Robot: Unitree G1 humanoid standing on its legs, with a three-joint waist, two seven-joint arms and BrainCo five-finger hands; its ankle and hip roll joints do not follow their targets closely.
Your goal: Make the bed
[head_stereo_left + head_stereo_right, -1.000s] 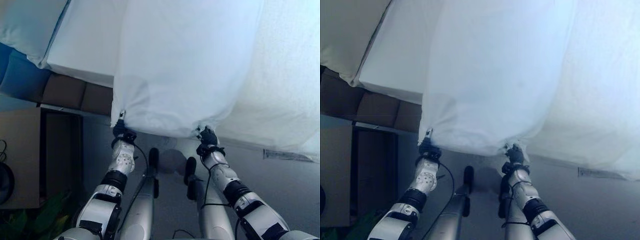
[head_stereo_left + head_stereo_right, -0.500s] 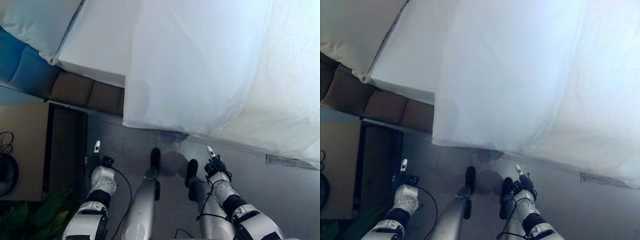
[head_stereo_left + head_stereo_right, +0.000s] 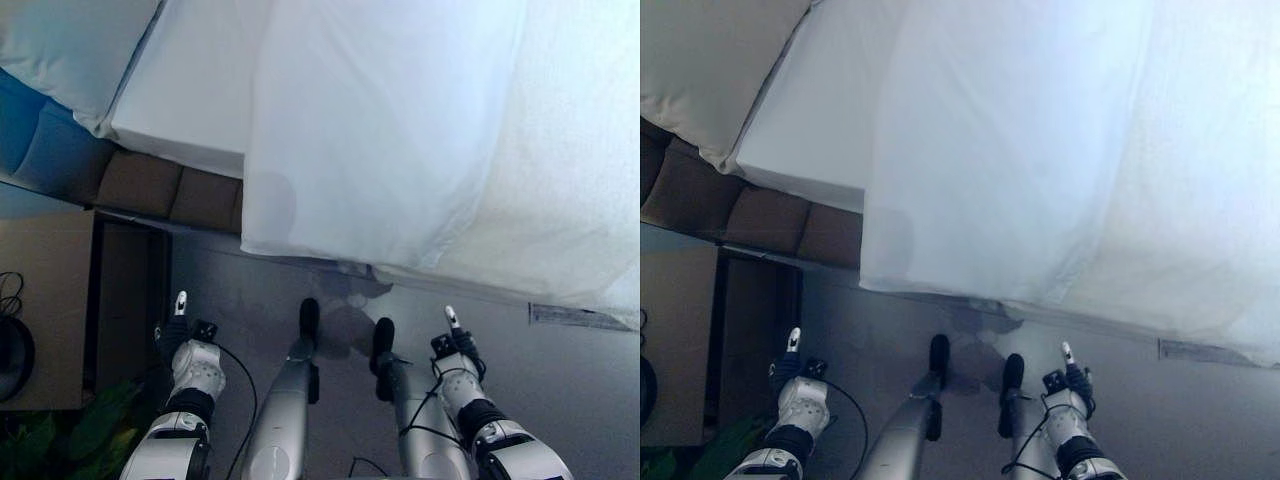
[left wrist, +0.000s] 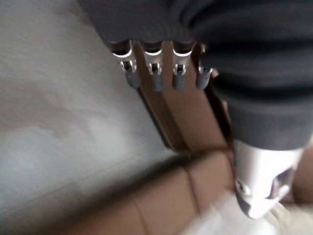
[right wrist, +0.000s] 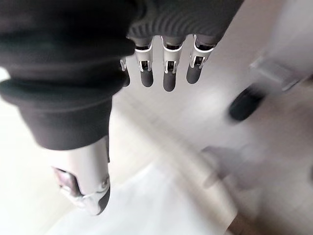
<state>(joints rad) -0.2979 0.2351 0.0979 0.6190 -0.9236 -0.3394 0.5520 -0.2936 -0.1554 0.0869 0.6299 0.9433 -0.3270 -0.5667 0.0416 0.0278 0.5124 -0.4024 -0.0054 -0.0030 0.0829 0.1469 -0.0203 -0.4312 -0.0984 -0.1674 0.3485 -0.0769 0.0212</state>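
**Both hands low and empty, sheet hanging free over the bed edge**

Left eye view: white sheet (image 3: 390,130) spread across the mattress (image 3: 185,95), lower edge draped over the side toward the grey floor (image 3: 590,370). Pillow (image 3: 70,45) at the upper left. Brown bed base (image 3: 160,185) under the mattress corner, wooden cabinet (image 3: 45,300) beside it. Left hand (image 3: 180,328) down near the cabinet, right hand (image 3: 455,345) down over the floor, both well apart from the sheet.

Right eye view: same scene, with a white label (image 3: 1215,351) on the floor below the sheet's right end.

Left wrist view: fingers (image 4: 156,73) straight, thumb apart, nothing held; bed base and floor beyond.

Right wrist view: fingers (image 5: 168,68) straight and spread, nothing held; a fold of the sheet past the thumb.
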